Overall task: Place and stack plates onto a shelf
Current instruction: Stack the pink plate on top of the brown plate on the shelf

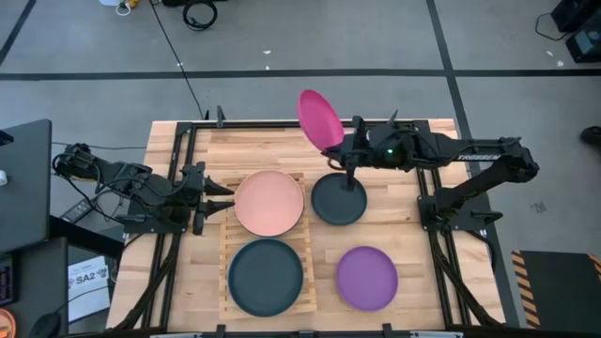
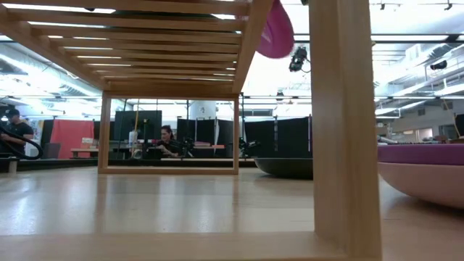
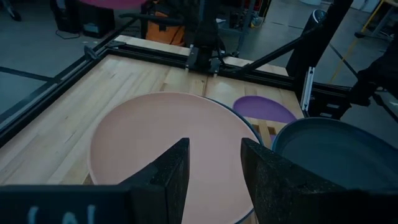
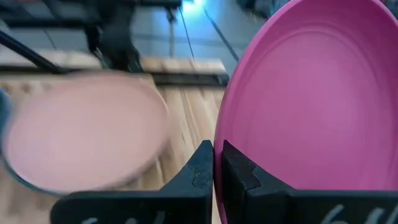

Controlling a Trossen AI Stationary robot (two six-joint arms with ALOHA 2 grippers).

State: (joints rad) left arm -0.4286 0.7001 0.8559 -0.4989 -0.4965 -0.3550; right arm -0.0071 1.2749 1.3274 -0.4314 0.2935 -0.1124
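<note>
My right gripper [image 1: 331, 150] is shut on a magenta plate [image 1: 319, 118], held high over the far middle of the table. A salmon pink plate [image 1: 269, 202] lies on the far half of the slatted wooden shelf [image 1: 308, 253]. A dark teal plate [image 1: 266, 275] lies on the shelf's near half. A dark grey plate [image 1: 338, 199] and a purple plate [image 1: 367, 278] lie flat on the table to the shelf's right. My left gripper [image 1: 223, 196] waits open just left of the salmon plate, touching nothing. My right gripper pinches the magenta plate's rim [image 4: 219, 144] between its two fingers, one on each face. The fingers come roughly level from the table's right side. The plate stands on edge above the fingers, tilted, and is lifted clear of the table and of the dark grey plate.
Black frame rails [image 1: 282, 123] run along the table's far and side edges. A bluish rim [image 3: 247, 122] shows under the salmon plate. Bare planks lie at the table's far left [image 1: 183, 150]. People stand in the room beyond the table.
</note>
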